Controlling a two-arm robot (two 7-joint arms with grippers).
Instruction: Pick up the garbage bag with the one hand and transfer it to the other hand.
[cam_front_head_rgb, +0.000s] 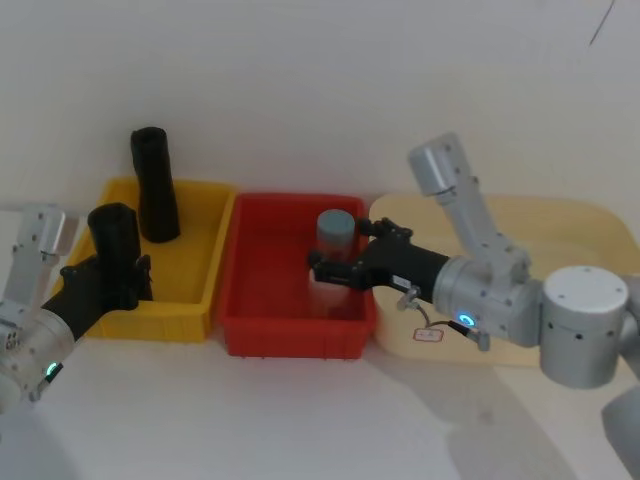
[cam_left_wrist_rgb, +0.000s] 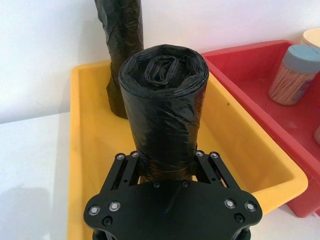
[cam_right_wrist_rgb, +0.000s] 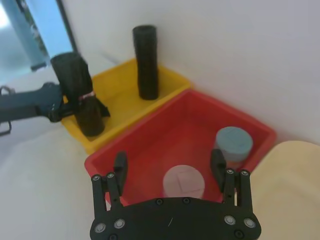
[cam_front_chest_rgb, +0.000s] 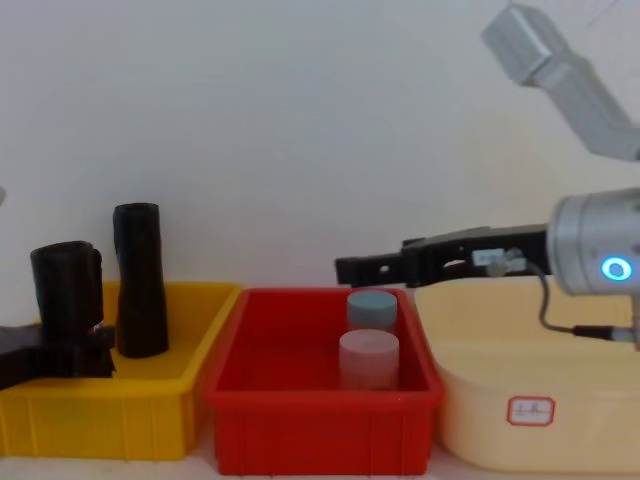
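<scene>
Nearest us on the left, the left gripper (cam_front_head_rgb: 112, 283) is clamped around the lower part of the garbage bag (cam_front_head_rgb: 115, 245), a black wrinkled plastic roll standing upright. From the left wrist camera we see its black fingers (cam_left_wrist_rgb: 126, 161) pressed against both sides of the roll (cam_left_wrist_rgb: 165, 100). A thin red-and-white band on the roll shows from the right wrist camera (cam_right_wrist_rgb: 75, 80).

We find the bag at the near left end of the yellow rectangular plastic bin (cam_front_head_rgb: 200, 290). We cannot tell whether its base touches the bin floor. A second, slimmer black plastic roll (cam_front_head_rgb: 153, 185) stands upright at the far side of the same bin, apart from the held one.

Just to the right of the yellow bin sits the red rectangular plastic bin (cam_front_head_rgb: 290, 335). Two clear jars stand in it. The one with a grey-blue lid (cam_front_chest_rgb: 371, 308) is farther, the one with a pale pink lid (cam_front_chest_rgb: 368, 360) nearer.

The right gripper (cam_front_chest_rgb: 345, 270) reaches in from the right and hovers above these jars. Its fingers (cam_right_wrist_rgb: 120, 167) are spread apart and hold nothing, and the pink lid lies below the gap between them.

To the right of the red bin lies a cream oval plastic tub (cam_front_chest_rgb: 530, 380). All three containers rest on the white table (cam_front_head_rgb: 200, 420).
</scene>
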